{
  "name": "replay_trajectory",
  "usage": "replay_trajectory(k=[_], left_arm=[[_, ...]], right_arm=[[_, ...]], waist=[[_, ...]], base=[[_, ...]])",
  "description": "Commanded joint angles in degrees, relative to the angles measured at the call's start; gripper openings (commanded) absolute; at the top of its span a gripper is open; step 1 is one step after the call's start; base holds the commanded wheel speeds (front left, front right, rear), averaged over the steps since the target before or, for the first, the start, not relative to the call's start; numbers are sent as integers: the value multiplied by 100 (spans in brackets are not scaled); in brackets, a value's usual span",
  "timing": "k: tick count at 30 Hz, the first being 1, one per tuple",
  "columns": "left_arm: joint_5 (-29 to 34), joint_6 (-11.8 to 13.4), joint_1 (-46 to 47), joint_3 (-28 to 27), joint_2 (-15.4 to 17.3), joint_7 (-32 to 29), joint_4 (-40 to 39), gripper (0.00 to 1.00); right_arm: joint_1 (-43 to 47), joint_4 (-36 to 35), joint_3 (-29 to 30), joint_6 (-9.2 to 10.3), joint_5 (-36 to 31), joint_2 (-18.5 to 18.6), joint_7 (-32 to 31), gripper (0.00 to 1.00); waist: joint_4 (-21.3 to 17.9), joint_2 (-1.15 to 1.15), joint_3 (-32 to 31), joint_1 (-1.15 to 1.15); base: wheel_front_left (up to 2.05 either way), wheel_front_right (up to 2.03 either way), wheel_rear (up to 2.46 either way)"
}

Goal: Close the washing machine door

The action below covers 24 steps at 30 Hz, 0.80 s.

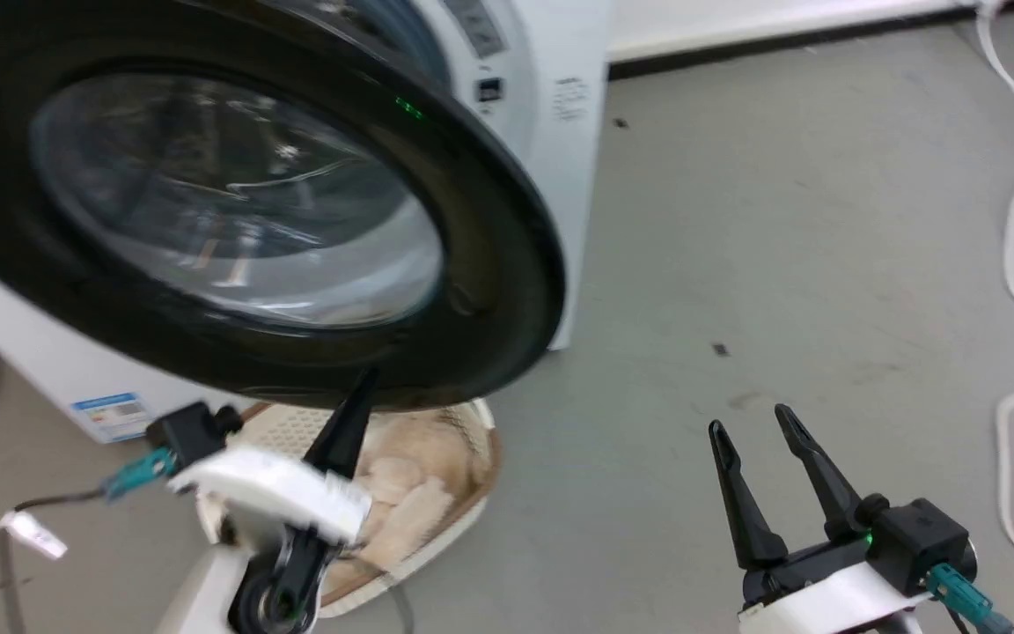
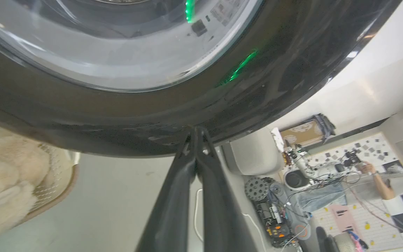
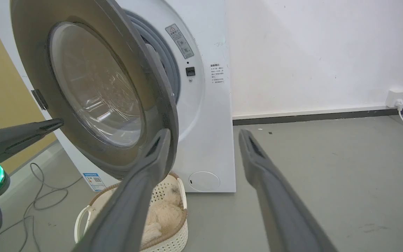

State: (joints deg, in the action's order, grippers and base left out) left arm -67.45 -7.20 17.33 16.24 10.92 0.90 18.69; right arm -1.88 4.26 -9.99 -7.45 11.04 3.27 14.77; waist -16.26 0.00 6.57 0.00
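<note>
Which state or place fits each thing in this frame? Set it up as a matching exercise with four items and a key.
Things:
1. washing machine door
2. left gripper
3. right gripper
4. basket

States or places:
A. fingers apart, over bare floor
B. standing on the floor, beneath the door
C. swung out, not yet shut
D. fingers together, tips at the door's edge

Pairs: 1-C, 2-D, 3-A, 4-B

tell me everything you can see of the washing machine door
The washing machine door is round, with a wide glossy black rim around a clear glass window. It stands partly open, swung out from the white washing machine, above a cream basket. The shut left gripper touches its lower rim.
</note>
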Motion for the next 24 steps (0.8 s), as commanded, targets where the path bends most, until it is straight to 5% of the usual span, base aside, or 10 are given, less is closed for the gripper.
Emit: replay_trajectory(k=[1, 5, 9, 10, 11, 12, 22, 23, 24], left_arm=[[296, -27, -158, 131, 208, 252, -124, 0], [1348, -27, -440, 360, 707, 1174, -280, 0], [2537, 209, -681, 105, 900, 1400, -601, 0], [2807, 307, -771, -111, 837, 1404, -803, 25], [3122, 397, -885, -324, 773, 1406, -1025, 87], [3430, 457, -1018, -470, 711, 1407, -1221, 100], [5044, 326, -2167, -1087, -97, 1409, -2095, 100], [5264, 241, -2313, -1129, -290, 1409, -2109, 100], [5321, 210, -2341, -1136, -335, 1410, -2096, 100]], right_arm=[[27, -14, -7, -3, -45, 45, 23, 100], [100, -27, -20, -3, -29, 144, 23, 100], [157, -43, -56, -3, 2, 226, 23, 100], [164, -50, -66, -3, 4, 247, 23, 100], [168, -56, -81, -3, 3, 267, 23, 100], [172, -61, -88, -3, 4, 286, 23, 100], [64, -18, -345, -3, 58, 545, 23, 100], [-7, 61, -534, -3, 120, 697, 23, 0], [-39, 90, -594, -3, 143, 759, 23, 0]], waist=[[354, 0, -211, 0], [762, 0, -382, 0], [1119, 0, -515, 0], [1207, 0, -537, 0], [1285, 0, -557, 0], [1365, 0, -579, 0], [1921, 0, -656, 0], [2050, 0, -651, 0], [2099, 0, -647, 0]], base=[[0, 0, 0], [0, 0, 0], [0, 0, 0], [0, 0, 0], [0, 0, 0], [0, 0, 0], [0, 0, 0], [0, 0, 0], [0, 0, 0]])
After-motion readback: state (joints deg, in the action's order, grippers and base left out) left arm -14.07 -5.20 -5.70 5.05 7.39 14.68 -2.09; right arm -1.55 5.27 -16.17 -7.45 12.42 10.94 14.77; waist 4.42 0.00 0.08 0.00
